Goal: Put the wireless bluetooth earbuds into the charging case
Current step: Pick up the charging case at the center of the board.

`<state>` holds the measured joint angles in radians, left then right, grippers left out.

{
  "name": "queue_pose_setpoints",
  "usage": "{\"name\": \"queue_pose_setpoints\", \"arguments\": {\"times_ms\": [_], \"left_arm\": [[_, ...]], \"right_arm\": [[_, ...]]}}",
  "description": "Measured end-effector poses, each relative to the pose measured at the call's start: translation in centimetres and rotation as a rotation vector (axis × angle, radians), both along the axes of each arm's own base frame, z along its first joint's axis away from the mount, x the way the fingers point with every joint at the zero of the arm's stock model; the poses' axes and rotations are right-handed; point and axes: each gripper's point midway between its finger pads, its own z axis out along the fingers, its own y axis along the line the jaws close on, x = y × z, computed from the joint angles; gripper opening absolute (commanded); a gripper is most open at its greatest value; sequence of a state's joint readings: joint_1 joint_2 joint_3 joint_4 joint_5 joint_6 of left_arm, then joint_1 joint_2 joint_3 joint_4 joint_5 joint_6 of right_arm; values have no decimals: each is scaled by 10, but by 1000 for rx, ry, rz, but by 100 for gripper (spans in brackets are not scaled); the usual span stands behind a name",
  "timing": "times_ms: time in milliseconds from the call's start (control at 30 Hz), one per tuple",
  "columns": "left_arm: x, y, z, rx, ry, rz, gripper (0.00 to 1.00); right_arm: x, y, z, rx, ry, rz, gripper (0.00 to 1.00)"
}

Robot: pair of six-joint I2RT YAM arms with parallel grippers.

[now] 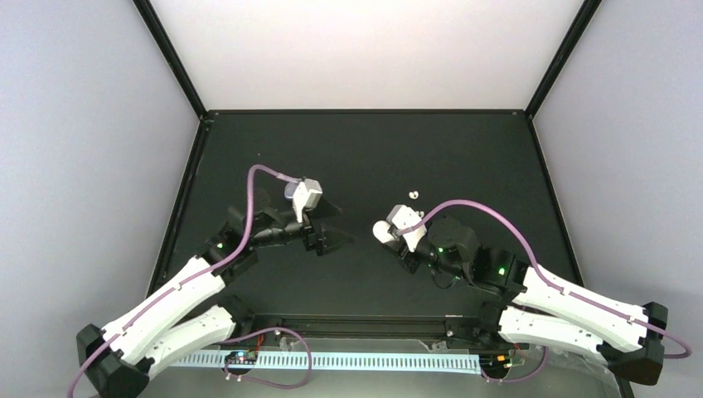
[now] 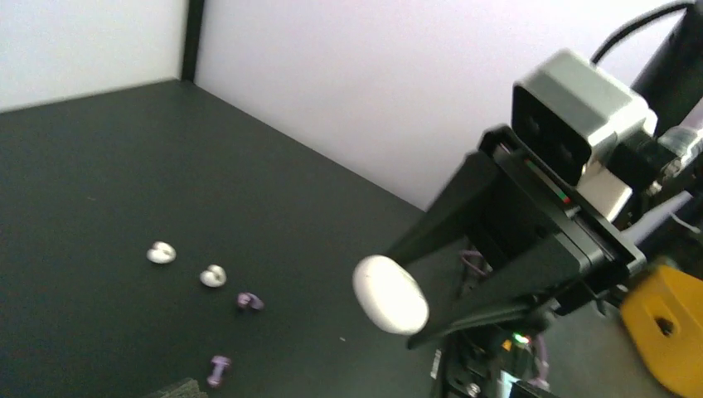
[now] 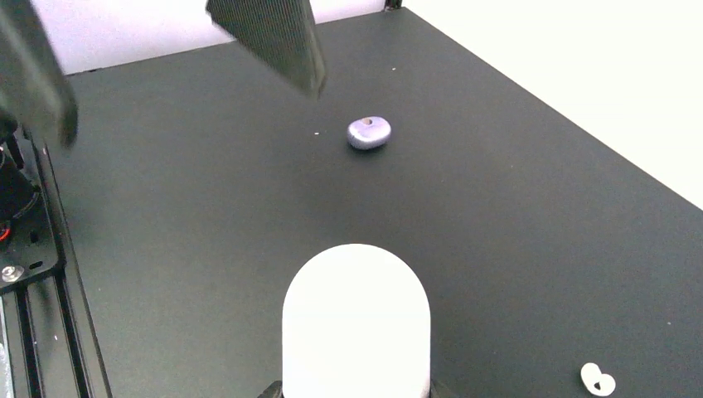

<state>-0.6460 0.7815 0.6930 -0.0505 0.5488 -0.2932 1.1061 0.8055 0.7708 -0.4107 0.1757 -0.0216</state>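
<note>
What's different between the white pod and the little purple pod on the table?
The white case is clamped in the right gripper, while the purple case lies free on the table. The white case looks plain, but the purple case shows a small dark spot on top. Both are smooth, rounded ovals.

I see two white buds [image 2: 161, 252] lying close together on the tabletop [image 2: 99, 166], two purple buds [image 2: 249, 302] just beside them, white case [image 3: 356, 319] closed, held off the tabletop, purple case [image 3: 369, 133] resting alone, well apart
</note>
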Motion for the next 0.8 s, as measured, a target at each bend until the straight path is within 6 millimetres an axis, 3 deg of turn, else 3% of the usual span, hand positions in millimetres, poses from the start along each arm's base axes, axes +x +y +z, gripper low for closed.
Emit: {"name": "queue_pose_setpoints", "arguments": {"times_ms": [167,300,533,800], "left_arm": [[-10,-31,-19,38,96,-103,88],[0,-44,-31,60,184,-85,82],[17,-58,-35,63,296,-56,72],[16,-66,-42,67,358,-67,65]], "right_arm": [[1,1,2,0,-15,6,36],[1,3,-1,-15,-16,9,36],[2,3,-2,-21,-21,5,36],[4,2,-1,-21,-27,-8,36]]}}
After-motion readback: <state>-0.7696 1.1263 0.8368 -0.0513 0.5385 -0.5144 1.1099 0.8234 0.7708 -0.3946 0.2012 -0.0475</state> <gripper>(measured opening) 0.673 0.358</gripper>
